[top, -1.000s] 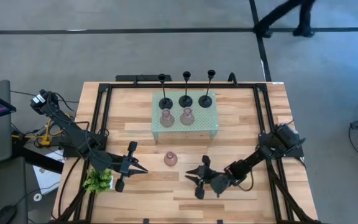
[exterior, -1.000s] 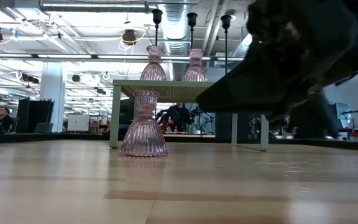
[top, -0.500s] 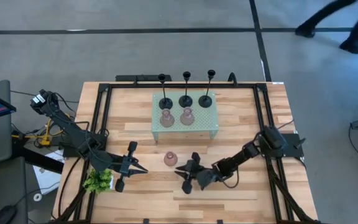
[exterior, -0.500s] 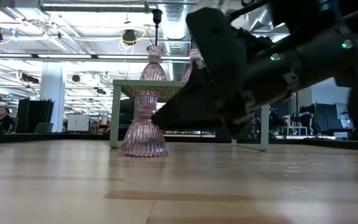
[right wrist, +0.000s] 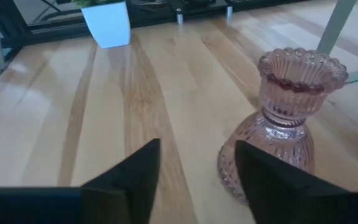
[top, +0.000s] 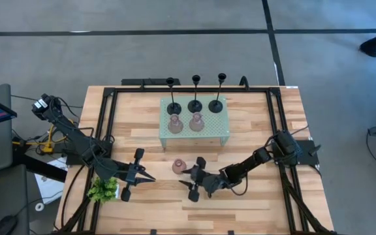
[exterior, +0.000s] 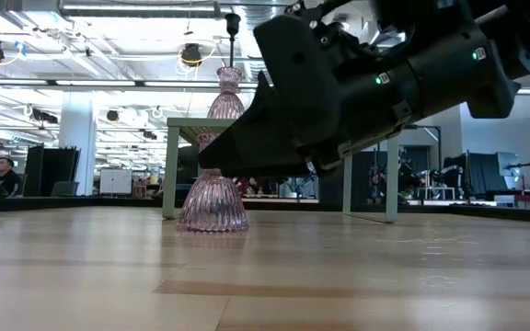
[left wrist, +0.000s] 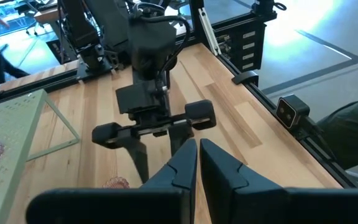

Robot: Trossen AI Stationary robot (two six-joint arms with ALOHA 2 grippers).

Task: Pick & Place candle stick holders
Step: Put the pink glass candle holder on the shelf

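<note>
One pinkish ribbed candle stick holder (top: 179, 166) (right wrist: 284, 124) stands upright on its base on the wood table, near the middle. My right gripper (top: 187, 179) (right wrist: 194, 168) is low over the table just right of it and open. The holder stands beside and just beyond one finger (right wrist: 266, 180), not between the two. Three black holders (top: 195, 104) and two pink ones (top: 185, 123) stand on the pale green stand (top: 220, 134). My left gripper (top: 143, 176) (left wrist: 197, 158) waits shut at the near left.
A small green plant (top: 103, 189) in a white pot (right wrist: 109, 23) sits at the table's near left corner. A black frame (top: 109, 117) runs along the table's edges. Bare wood lies in front of the stand and to the near right.
My right gripper has slid low over the table toward the left edge, up to the lone pink holder, and its fingers have opened wider. The holder has stayed in place.
</note>
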